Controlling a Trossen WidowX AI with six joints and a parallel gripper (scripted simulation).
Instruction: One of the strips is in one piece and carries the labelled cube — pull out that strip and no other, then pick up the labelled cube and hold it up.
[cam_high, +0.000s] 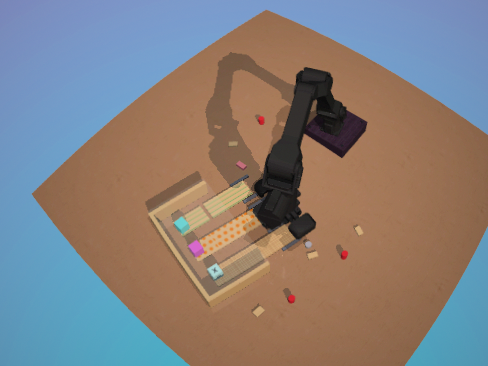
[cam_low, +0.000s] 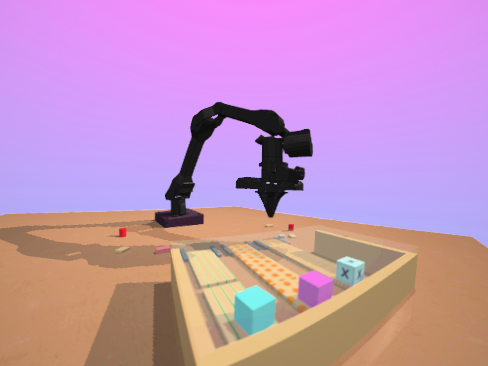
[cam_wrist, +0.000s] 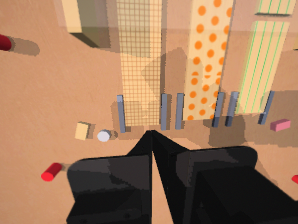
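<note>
Both fingers clenched on nothing — poised above the grid strip's (cam_wrist: 141, 75) near end, bare ground behind
</note>
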